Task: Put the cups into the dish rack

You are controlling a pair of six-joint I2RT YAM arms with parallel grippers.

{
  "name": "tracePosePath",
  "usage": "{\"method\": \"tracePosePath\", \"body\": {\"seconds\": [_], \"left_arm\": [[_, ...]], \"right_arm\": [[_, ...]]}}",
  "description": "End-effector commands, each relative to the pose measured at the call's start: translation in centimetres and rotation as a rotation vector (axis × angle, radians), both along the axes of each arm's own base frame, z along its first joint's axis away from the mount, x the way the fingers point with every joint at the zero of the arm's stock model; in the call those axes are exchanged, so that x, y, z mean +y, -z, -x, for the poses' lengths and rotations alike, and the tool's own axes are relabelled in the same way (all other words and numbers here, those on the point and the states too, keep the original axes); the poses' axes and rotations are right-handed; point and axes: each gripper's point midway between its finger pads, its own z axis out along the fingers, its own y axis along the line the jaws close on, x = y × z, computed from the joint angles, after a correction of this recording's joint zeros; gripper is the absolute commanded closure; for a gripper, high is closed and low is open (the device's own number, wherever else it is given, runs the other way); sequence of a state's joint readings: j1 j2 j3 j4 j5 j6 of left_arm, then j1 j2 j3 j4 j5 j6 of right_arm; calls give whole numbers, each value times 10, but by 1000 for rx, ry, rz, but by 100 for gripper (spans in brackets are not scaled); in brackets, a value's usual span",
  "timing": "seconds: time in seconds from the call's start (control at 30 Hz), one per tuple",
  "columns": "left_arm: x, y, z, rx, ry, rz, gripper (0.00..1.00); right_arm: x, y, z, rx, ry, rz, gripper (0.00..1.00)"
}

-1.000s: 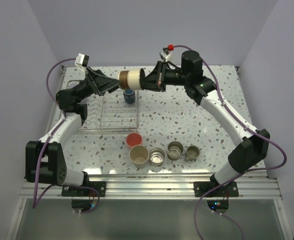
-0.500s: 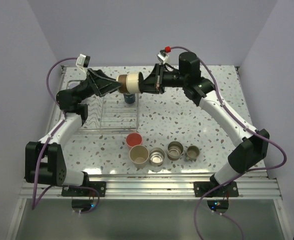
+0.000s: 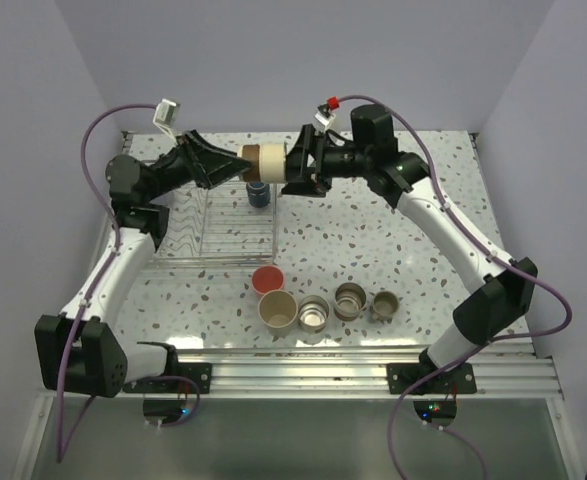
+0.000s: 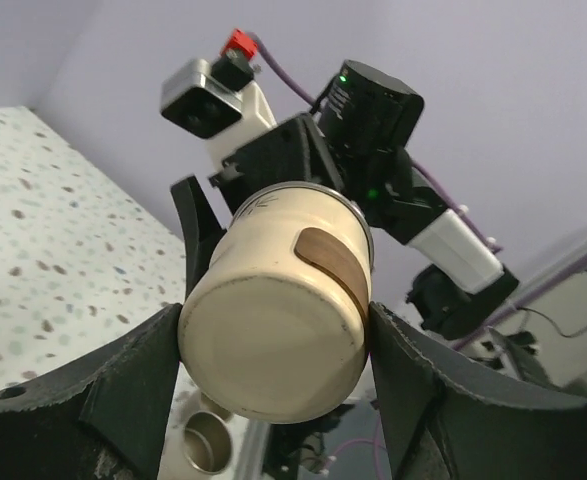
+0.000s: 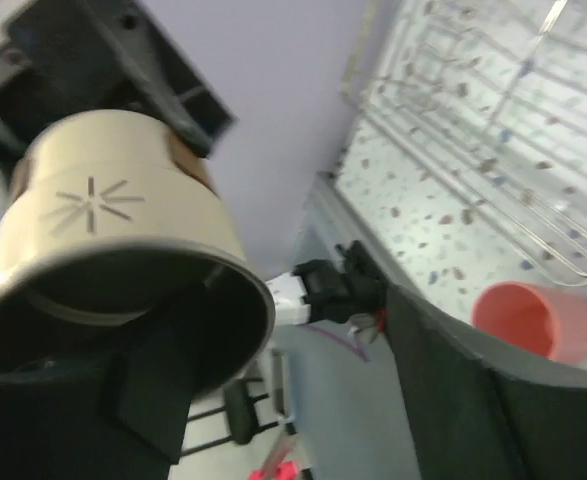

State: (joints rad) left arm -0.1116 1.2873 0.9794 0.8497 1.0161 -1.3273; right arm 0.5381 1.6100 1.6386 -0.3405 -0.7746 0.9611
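Cup in the air: tan mug [image 3: 266,159], lying sideways above the dish rack's [image 3: 188,235] far right corner, base toward the left arm, mouth toward the right arm.
Left tool [image 3: 235,165]: one finger pressed on each side of the tan mug near its base, clamped on it.
Right tool [image 3: 289,168]: jaws apart, with one finger inside the mug's mouth and the other well off its wall.
Inside the dish rack: dark mug [image 3: 258,193], at the far right end.
Surface [image 3: 393,230], in front of the dish rack's near right corner: pink-red cup [image 3: 267,279]; beige tumbler [image 3: 278,309] just nearer the arm bases; then three steel cups [image 3: 314,314] [image 3: 350,299] [image 3: 383,305] in a row to the right.
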Motion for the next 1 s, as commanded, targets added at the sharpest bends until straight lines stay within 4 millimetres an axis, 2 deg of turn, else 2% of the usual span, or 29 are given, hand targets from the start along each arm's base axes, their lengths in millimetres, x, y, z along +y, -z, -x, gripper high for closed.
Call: {"method": "tracePosePath", "body": {"seconds": [0.0, 0.03, 0.07, 0.1, 0.13, 0.17, 0.2, 0.23, 0.27, 0.3, 0.33, 0.4, 0.43, 0.5, 0.63, 0.7, 0.73, 0.77, 0.8, 0.97], "left_arm": [[14, 8, -28, -39, -202, -189, 100], [18, 8, -32, -31, -222, -210, 100], [24, 22, -38, 43, -248, -240, 100], [32, 31, -47, 37, -289, -283, 100], [42, 29, -58, 36, -362, -311, 100], [50, 52, -62, 142, -399, -377, 100], [58, 68, -74, 188, -445, -441, 100], [69, 63, -83, 145, -507, -517, 100], [88, 87, -89, 246, -598, -611, 100], [100, 92, -101, 245, -648, -681, 100], [119, 107, -105, 306, -732, -758, 100], [133, 121, -115, 320, -778, -845, 100], [140, 121, -119, 320, -815, -871, 100], [145, 135, -128, 332, -816, -925, 100], [153, 151, -141, 354, -872, -1024, 100], [141, 164, -146, 350, -843, -1066, 100], [143, 165, -150, 350, -876, -1095, 100], [134, 169, -151, 343, -863, -1115, 100], [131, 180, -156, 353, -853, -1142, 100], [125, 193, -174, 353, -898, -1177, 100]], "right_arm": [[-26, 18, -2, -21, 97, 220, 20], [-35, 10, -5, -79, 126, 275, 19], [-48, 19, -13, -79, 200, 361, 18], [-61, 32, -6, -30, 211, 442, 15], [-68, 29, -7, -56, 228, 473, 14], [-74, 31, -6, -58, 237, 498, 14], [-83, 32, -3, -61, 262, 531, 13], [-87, 34, -1, -67, 265, 550, 13], [-92, 36, 1, -67, 272, 567, 12], [-98, 35, 2, -86, 288, 583, 12], [-100, 39, 4, -80, 287, 600, 12], [-106, 44, 6, -79, 291, 629, 12], [-108, 48, 6, -80, 286, 645, 12], [-110, 53, 8, -72, 279, 662, 12], [-112, 52, 10, -85, 274, 666, 12], [-113, 49, 10, -95, 276, 665, 12], [-114, 49, 10, -100, 274, 668, 12], [-115, 50, 12, -99, 272, 676, 12], [-115, 49, 12, -101, 273, 677, 12], [-120, 39, 13, -129, 288, 676, 12]]}}
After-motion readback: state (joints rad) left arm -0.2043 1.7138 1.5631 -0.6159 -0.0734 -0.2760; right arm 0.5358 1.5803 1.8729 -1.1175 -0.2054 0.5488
